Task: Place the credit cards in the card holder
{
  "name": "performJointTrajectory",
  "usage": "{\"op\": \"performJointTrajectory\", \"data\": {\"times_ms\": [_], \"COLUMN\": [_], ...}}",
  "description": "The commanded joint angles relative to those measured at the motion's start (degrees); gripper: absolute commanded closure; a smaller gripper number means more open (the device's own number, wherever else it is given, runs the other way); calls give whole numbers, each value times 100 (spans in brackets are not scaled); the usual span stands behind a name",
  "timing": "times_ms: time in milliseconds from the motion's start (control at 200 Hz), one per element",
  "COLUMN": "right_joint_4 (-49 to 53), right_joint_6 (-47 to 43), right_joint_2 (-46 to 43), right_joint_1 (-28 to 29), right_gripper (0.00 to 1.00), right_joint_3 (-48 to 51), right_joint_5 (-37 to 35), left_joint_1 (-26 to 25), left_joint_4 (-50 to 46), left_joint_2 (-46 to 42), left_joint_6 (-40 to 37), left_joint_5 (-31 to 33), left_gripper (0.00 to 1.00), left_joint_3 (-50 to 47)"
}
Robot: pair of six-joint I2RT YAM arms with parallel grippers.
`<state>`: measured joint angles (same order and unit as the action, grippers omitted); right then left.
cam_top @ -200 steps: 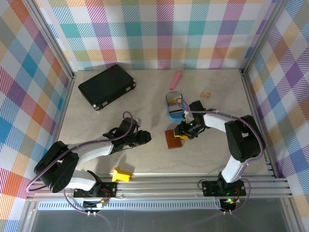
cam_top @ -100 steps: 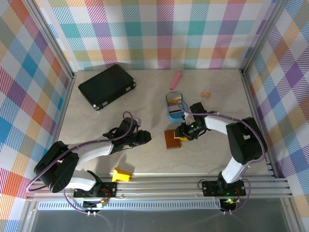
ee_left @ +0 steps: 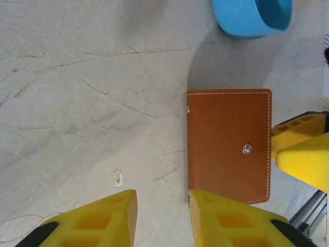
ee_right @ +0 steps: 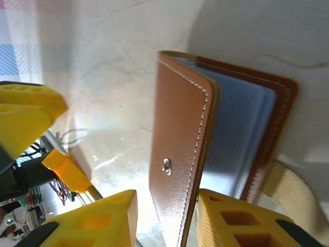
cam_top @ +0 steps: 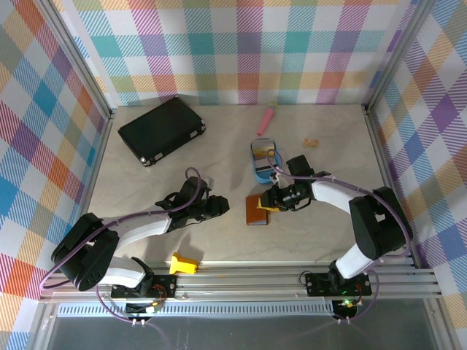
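Observation:
The card holder (cam_top: 255,210), a brown leather wallet, lies mid-table. Its cover (ee_right: 177,154) stands raised off the grey-blue lining (ee_right: 241,128). My right gripper (cam_top: 273,198) (ee_right: 167,218) is open and straddles that cover: one finger touches its stitched edge, and a small gap remains at the other. My left gripper (cam_top: 220,208) (ee_left: 162,216) is open over bare table, with one finger beside the wallet's (ee_left: 229,144) near corner. Gold and dark credit cards (cam_top: 263,154) lie in the blue tray.
The blue oval tray (cam_top: 255,173) (ee_left: 231,20) sits just behind the wallet. A large black case (cam_top: 162,130) lies back left. Behind are a pink item (cam_top: 266,119) and a small tan block (cam_top: 311,142). A yellow plastic piece (cam_top: 182,263) rests by the front rail.
My right gripper's jaws have narrowed around the wallet cover, and the gripper and wallet have shifted slightly left. The left arm has not moved.

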<state>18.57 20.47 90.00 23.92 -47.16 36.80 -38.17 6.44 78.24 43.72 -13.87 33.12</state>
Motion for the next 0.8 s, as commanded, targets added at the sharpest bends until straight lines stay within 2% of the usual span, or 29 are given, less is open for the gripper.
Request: {"op": "performJointTrajectory", "data": {"times_ms": [0, 140, 410, 645, 795], "right_joint_4": [-387, -536, -917, -1057, -1061], "right_joint_6": [44, 181, 713, 991, 1038], "right_joint_2": [-249, -110, 510, 791, 726], "right_joint_1": [250, 587, 1027, 1274, 1319], "right_gripper": [66, 65, 64, 55, 54], "right_joint_3": [-28, -245, -660, -949, -962], "right_joint_5": [336, 309, 252, 166, 135], "left_joint_1": [-67, -67, -61, -34, 2], "left_joint_4": [108, -26, -993, -1164, -1193], "left_joint_2": [-153, -268, -600, -676, -630], "left_joint_6": [29, 22, -145, -174, -179], "left_joint_5": [18, 98, 516, 517, 517], "left_gripper": [67, 67, 69, 69, 71], "left_joint_3": [-91, -104, 20, -51, -109]}}
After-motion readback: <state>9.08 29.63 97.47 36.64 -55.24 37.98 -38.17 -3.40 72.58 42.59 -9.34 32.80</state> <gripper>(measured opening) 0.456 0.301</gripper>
